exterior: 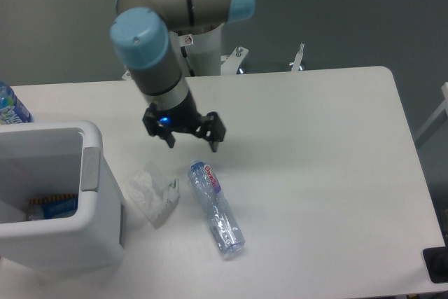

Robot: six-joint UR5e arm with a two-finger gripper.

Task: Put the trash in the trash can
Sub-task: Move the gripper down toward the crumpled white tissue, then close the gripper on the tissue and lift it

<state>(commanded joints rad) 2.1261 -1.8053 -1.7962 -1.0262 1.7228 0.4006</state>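
From the fixed camera, the gripper [192, 142] hangs above the white table [315, 173] with its 2 fingers spread wide and nothing between them, just above the crushed bottle [216, 207]. That bottle lies flat beside the crumpled white wad [152, 193], which sits just right of the trash can [91, 194]; a blue-labelled bottle [10, 106] stands at the left edge.

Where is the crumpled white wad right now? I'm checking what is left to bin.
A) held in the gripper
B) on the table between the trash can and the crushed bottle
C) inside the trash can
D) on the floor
B: the crumpled white wad lies on the table, right of the trash can and left of the crushed bottle; the gripper hangs above, empty.
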